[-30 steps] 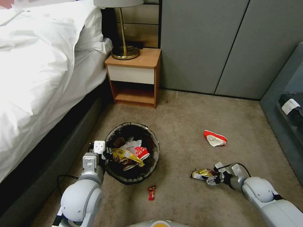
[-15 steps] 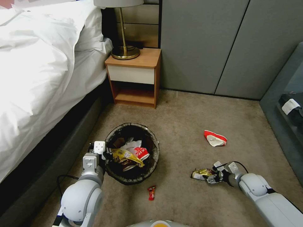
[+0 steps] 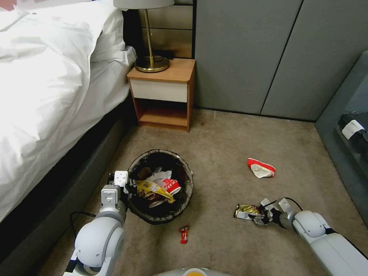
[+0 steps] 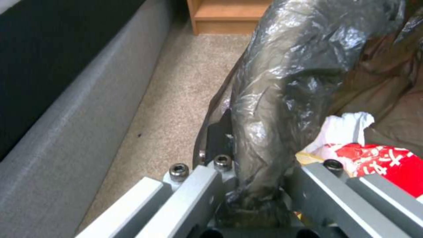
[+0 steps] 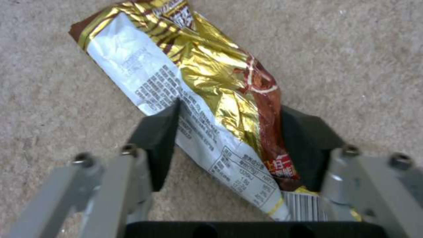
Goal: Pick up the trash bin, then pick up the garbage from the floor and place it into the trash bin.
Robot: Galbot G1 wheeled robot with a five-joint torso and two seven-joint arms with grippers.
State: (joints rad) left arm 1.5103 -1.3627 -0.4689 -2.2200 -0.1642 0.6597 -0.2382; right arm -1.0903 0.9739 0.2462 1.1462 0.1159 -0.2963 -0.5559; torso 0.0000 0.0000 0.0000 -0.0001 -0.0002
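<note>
The trash bin (image 3: 188,191), round with a dark bag over its rim, stands on the carpet by the bed. It holds a red-and-white cup (image 3: 168,185) and a yellow wrapper (image 3: 151,188). My left gripper (image 3: 128,188) is shut on the bin's near-left rim; the bagged rim (image 4: 264,109) runs between its fingers (image 4: 219,140). My right gripper (image 3: 257,217) is low on the floor and open, its pads (image 5: 161,142) standing on either side of a gold snack wrapper (image 5: 207,82) (image 3: 245,211). More garbage lies loose: a crushed red-and-white cup (image 3: 261,168) and a small red wrapper (image 3: 184,234).
A bed (image 3: 46,96) with white bedding and a grey base runs along the left. A wooden nightstand (image 3: 163,92) with a brass lamp (image 3: 151,61) stands behind the bin. Grey wall panels (image 3: 268,57) close the back, and a grey upholstered piece (image 3: 341,126) stands at the right.
My right arm has dropped a little and shifted slightly right, settling around the gold wrapper, which has nudged right. The left arm and the bin have stayed still.
</note>
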